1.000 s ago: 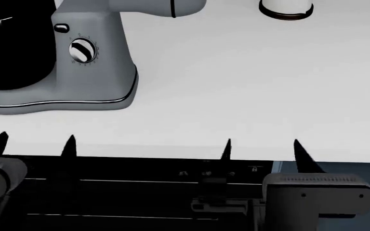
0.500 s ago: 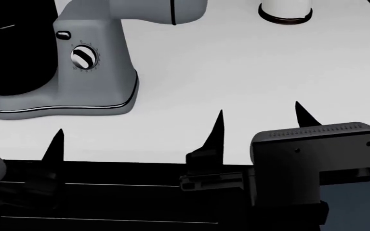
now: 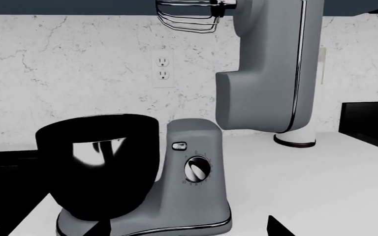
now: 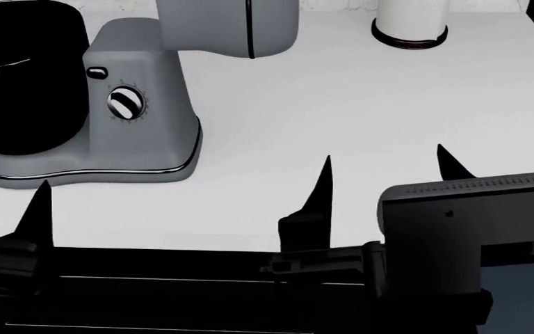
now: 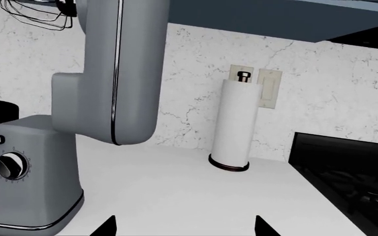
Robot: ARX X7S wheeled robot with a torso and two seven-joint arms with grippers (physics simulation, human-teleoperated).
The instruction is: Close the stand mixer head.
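Observation:
The grey stand mixer stands at the counter's left. Its head is tilted up on end, with the whisk high above the glossy black bowl. The head also shows in the right wrist view and at the top of the head view. The column with its dial is below the head. My left gripper is open and empty, just in front of the mixer base. My right gripper is open and empty over the counter's front edge, to the right of the mixer.
A white paper towel roll stands at the back of the white counter. A black stovetop lies to the right. The marble wall has an outlet, and a dark cabinet hangs overhead.
My right gripper has risen and come forward over the counter's edge. My left gripper has shifted left, with one finger now out of the head view. The mixer sits lower in the head view.

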